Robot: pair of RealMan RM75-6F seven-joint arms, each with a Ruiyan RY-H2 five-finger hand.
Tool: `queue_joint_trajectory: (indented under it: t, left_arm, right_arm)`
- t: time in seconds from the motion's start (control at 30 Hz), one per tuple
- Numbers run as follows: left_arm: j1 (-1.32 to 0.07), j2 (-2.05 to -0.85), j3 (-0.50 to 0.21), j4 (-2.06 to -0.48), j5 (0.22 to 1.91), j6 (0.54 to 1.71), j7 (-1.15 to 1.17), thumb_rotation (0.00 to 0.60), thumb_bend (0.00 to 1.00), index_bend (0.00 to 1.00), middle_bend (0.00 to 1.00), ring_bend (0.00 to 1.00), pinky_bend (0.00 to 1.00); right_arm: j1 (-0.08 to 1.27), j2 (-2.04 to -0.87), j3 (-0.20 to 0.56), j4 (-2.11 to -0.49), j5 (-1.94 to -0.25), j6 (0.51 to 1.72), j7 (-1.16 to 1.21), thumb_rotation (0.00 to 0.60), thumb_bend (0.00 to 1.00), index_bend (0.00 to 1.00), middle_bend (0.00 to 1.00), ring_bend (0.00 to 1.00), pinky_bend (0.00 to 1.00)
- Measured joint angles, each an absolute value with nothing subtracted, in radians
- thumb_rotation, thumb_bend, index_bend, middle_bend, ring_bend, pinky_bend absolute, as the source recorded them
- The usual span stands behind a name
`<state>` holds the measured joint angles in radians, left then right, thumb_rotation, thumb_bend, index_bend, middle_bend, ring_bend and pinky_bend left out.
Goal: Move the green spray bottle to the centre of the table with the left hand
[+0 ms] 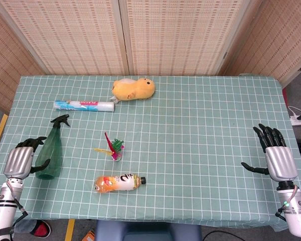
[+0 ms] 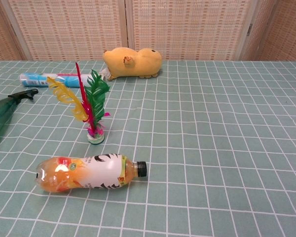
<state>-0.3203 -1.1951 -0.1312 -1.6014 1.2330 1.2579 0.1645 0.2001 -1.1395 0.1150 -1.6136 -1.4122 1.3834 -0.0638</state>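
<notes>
Your translucent green plastic spray bottle (image 1: pixel 50 149) with its black trigger head is lying on its side at the left end of the green checked worktop (image 1: pixel 200 130), nozzle pointing toward the far edge and its broad base nearest you. In the chest view only its black nozzle and part of the green body (image 2: pixel 1 118) are showing at the left border. Your left hand (image 1: pixel 21 159) is held in the air right beside the bottle's base, its dark fingers (image 1: pixel 34 143) clear of the bottle, thumb hovering over that lower part; they are not squeezing it. Your right hand (image 1: pixel 276 153) is held above the worktop's right end, well apart from the bottle, fingers (image 1: pixel 269 135) spreading wide and holding nothing.
</notes>
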Motion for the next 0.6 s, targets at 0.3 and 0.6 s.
queue_joint_trajectory:
  t: [0.3, 0.6]
  left_arm:
    - [-0.32, -1.193, -0.133, -1.604, 1.231, 1.251, 0.153, 0.6, 0.25, 0.22, 0.3, 0.21, 0.28]
    - [-0.318, -1.194, -0.136, -1.604, 1.234, 1.256, 0.144, 0.6, 0.25, 0.21, 0.3, 0.21, 0.28]
  right_arm:
    - [0.2, -1.136, 0.116, -1.618, -1.406, 1.375, -0.064, 0.6, 0.0, 0.04, 0.0, 0.0, 0.0]
    - [0.199, -1.13, 0.114, -1.621, -1.408, 1.37, -0.051, 0.6, 0.0, 0.04, 0.0, 0.0, 0.0]
